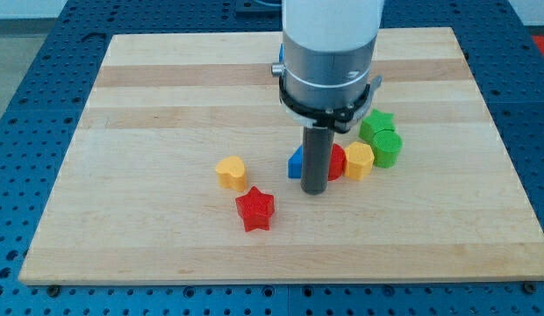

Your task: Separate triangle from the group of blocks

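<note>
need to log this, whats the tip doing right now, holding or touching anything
My tip: no gripper, holds nothing; it stands right in front of the blue triangle and the red block, at the group's left end. Contact cannot be told.

Cluster at mid-right of bench (149, 96): blue triangle (296, 163), red block (337, 161), yellow hexagon (360, 161), green cylinder (387, 147), green star (375, 124), packed touching, no gap betw them. My tip (315, 190) sits just in front of blue/red. Yellow heart (230, 172) and red star (254, 209) apart to view's left, narrow lane betw them and the cluster.
</note>
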